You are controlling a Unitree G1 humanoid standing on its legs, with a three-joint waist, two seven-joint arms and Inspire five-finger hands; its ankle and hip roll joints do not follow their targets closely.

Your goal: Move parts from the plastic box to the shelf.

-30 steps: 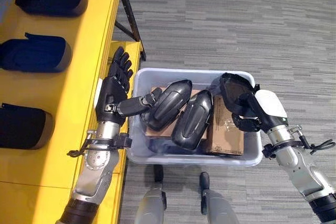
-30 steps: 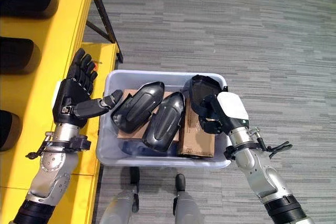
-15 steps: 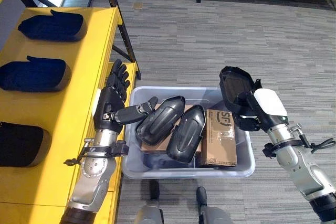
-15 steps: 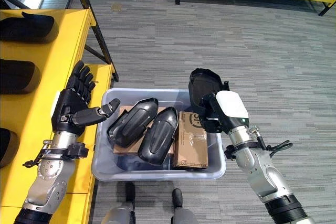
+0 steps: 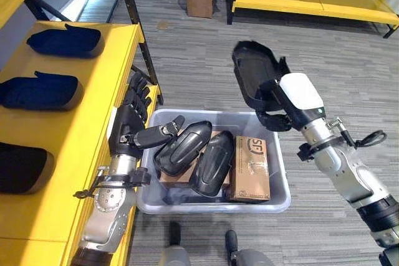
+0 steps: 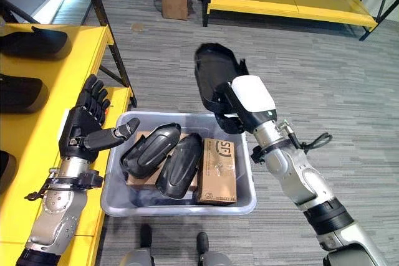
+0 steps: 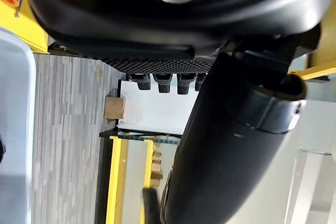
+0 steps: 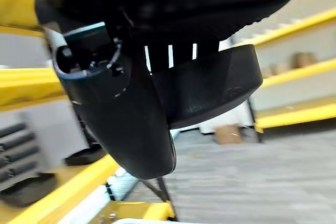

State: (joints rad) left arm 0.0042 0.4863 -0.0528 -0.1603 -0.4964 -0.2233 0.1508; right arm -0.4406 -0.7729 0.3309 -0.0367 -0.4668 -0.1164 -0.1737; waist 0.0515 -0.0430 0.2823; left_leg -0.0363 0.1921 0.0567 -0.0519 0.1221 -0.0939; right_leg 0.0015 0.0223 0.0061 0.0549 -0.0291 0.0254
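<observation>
Black moulded plastic shell part (image 6: 215, 79) is clenched at its lower edge by right hand (image 6: 240, 109); judged stiff, light, smooth-skinned. Left hand (image 6: 84, 130) is held released beside grey plastic box (image 6: 187, 205).

Lowest shelf part (image 5: 25, 167) cut off (left edge) in the left eye view

— Eye views? Set high on the head, looking steeply down, sharing the box (image 5: 277, 191), shelf (image 5: 93, 123) and floor (image 6: 312, 85) from slightly offset spots.

— Wrist views? Very close along each hand (image 7: 173, 19), facing far yellow racks (image 8: 294, 114).
</observation>
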